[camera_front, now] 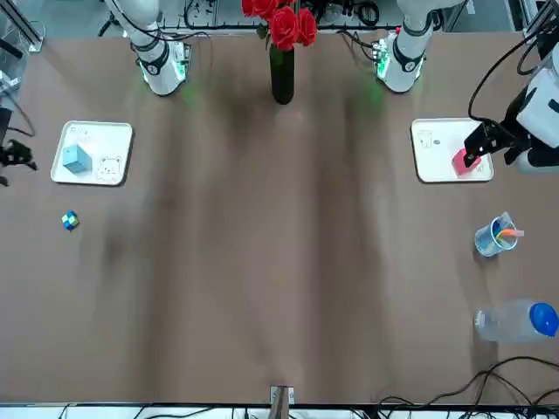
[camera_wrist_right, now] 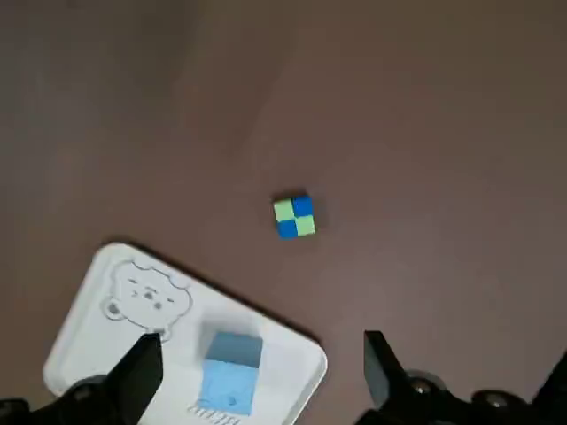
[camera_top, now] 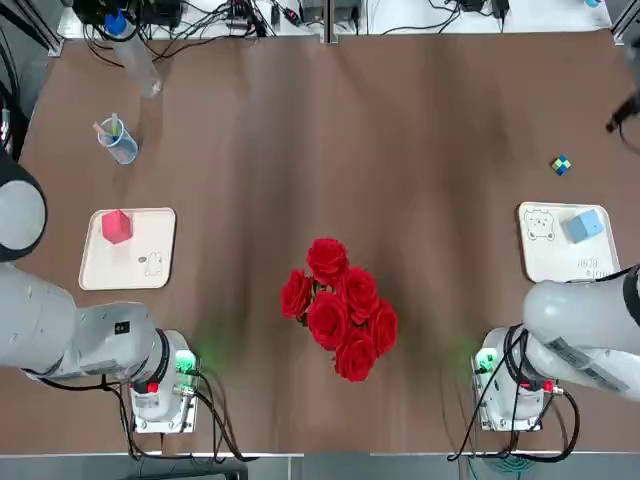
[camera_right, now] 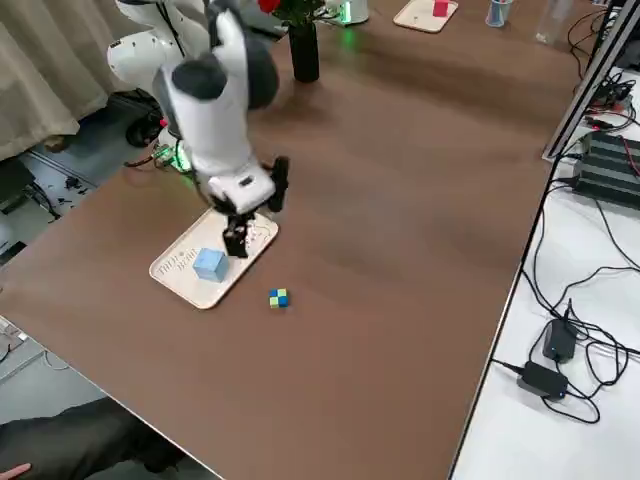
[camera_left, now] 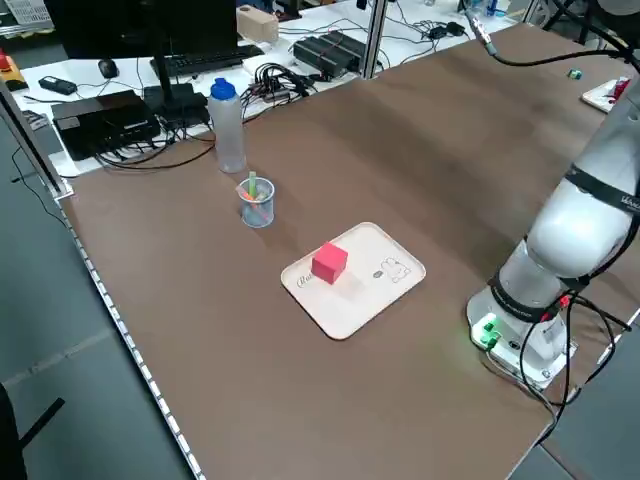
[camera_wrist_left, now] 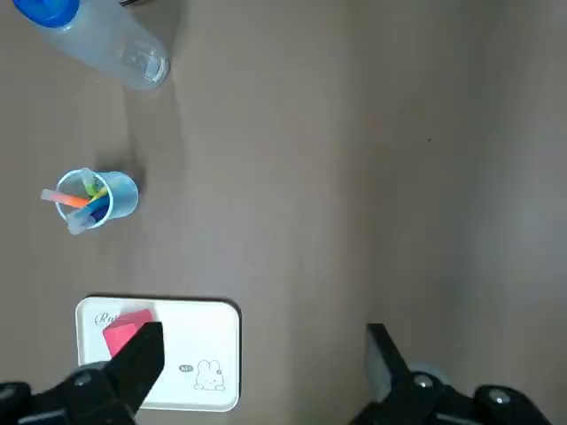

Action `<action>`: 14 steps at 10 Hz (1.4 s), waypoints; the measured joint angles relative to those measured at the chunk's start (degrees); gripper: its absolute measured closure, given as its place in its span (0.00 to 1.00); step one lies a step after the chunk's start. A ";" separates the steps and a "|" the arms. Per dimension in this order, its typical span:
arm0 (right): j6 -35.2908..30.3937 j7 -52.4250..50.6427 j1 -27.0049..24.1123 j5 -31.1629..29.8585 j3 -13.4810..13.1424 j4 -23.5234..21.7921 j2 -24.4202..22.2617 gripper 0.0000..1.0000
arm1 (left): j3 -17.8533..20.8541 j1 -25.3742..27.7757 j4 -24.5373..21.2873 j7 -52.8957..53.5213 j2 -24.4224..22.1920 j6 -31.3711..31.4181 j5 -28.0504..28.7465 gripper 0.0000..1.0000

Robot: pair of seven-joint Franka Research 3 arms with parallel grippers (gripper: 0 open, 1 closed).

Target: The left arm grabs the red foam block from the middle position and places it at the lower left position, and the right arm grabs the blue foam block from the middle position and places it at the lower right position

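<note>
The red block (camera_top: 117,226) is seen on a white tray (camera_top: 150,275) at the left of the desk (camera_top: 400,160), and the blue block (camera_top: 585,225) on a tray (camera_top: 545,262) at the right; both are judged light, soft and easy to dent, so opposite flat faces should be pinched gently. Being cubes, no long axis is shown, and each sits a little turned to its tray's edges. The left claw (camera_wrist_left: 261,372) and the right claw (camera_wrist_right: 261,376) are held wide and empty above their trays.

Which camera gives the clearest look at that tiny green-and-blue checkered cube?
The right wrist view: the tiny green-and-blue checkered cube sits mid-picture, unobstructed, its squares distinct. The top, front and right side views show only a small speck; the left side view barely shows it, the left wrist view not at all.
</note>
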 joint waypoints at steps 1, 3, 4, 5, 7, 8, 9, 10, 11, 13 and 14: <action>-3.89 4.72 3.72 -0.01 0.09 4.94 0.10 0.00 | 0.18 0.06 0.01 0.00 0.00 0.00 0.00 0.00; -8.84 15.86 11.21 -0.04 0.24 11.27 0.33 0.00 | 0.45 0.23 0.07 0.00 -0.01 0.00 0.00 0.00; -11.77 22.81 14.68 -0.07 0.27 14.07 0.38 0.00 | 0.48 0.26 0.09 0.00 -0.01 0.00 0.00 0.00; -14.16 29.26 17.57 -0.05 0.32 16.85 0.38 0.00 | 0.48 0.25 0.10 0.00 -0.01 0.00 0.01 0.00; -17.27 38.80 21.57 0.03 0.38 21.19 0.38 0.00 | 0.47 0.24 0.10 0.00 -0.01 0.04 0.02 0.00; -18.62 42.96 23.14 0.05 0.40 22.60 0.38 0.00 | 0.48 0.29 0.10 0.00 -0.01 0.09 0.03 0.00; -19.13 46.51 24.40 0.06 0.42 23.27 0.38 0.00 | 0.51 0.55 0.10 0.00 -0.01 0.12 0.04 0.00; -19.19 49.02 25.38 0.06 0.43 23.65 0.37 0.00 | 0.53 1.05 0.10 0.01 -0.01 0.14 0.04 0.00; -19.16 50.29 25.88 0.06 0.43 24.56 0.33 0.00 | 0.53 1.33 0.11 0.05 -0.01 0.17 0.04 0.00; -21.55 50.67 27.43 0.04 0.00 27.59 0.05 0.00 | 0.46 1.29 0.11 0.05 -0.01 0.22 0.04 0.00; -22.36 50.92 28.48 0.02 -0.57 28.20 -0.16 0.00 | 0.46 1.28 0.11 0.05 -0.01 0.22 0.04 0.00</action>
